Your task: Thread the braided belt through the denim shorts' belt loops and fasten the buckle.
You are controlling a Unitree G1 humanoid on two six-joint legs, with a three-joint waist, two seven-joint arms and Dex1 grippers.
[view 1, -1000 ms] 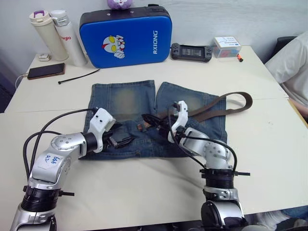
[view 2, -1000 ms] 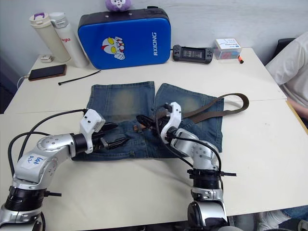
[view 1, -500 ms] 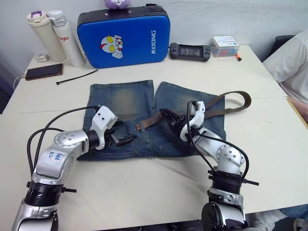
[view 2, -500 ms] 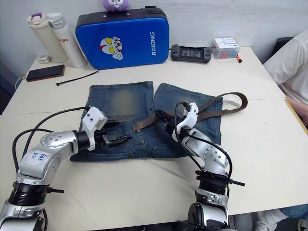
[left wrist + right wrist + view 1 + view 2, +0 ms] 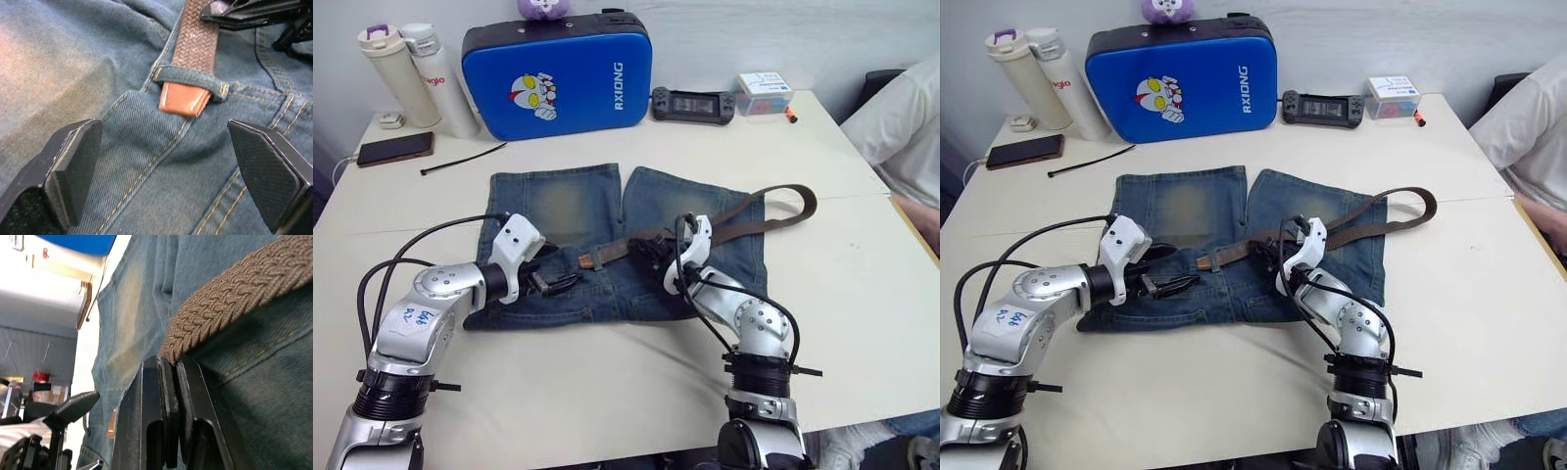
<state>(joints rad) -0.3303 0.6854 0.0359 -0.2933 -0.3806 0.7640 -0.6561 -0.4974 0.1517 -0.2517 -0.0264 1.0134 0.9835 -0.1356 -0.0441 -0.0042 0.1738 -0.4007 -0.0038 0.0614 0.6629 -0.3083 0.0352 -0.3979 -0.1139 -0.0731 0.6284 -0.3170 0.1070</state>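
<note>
I see the table (image 5: 607, 392) carrying the denim shorts (image 5: 568, 211) laid flat, waistband toward me and legs pointing away, which puts the waistband within reach of both arms. The braided belt (image 5: 759, 211) runs across them from a slack loop lying past the shorts' right edge, diagonally down toward the waistband middle; I judge the slack is left out there so it can feed freely as the front end gets pulled along. I can't make out the buckle. My right gripper (image 5: 171, 382) is clamped on the belt partway along, fingers closed flat on the weave, just behind the threaded section; that grip looks placed to push belt forward into the loop rather than drag it. My left gripper (image 5: 166, 161) sits with fingers spread wide, low over the denim, straddling the spot where the belt's tan leather tip (image 5: 183, 100) pokes out from under a belt loop (image 5: 190, 78). So one loop is threaded at minimum; the tip has only just cleared it. The spread stance makes sense as a catch position: tip centred between the fingers, ready to pinch and pull through. My read is the job is early, with most loops and the fastening not yet done. Main risk: the tip is short past the loop, so a sloppy pinch grabs denim instead.
</note>
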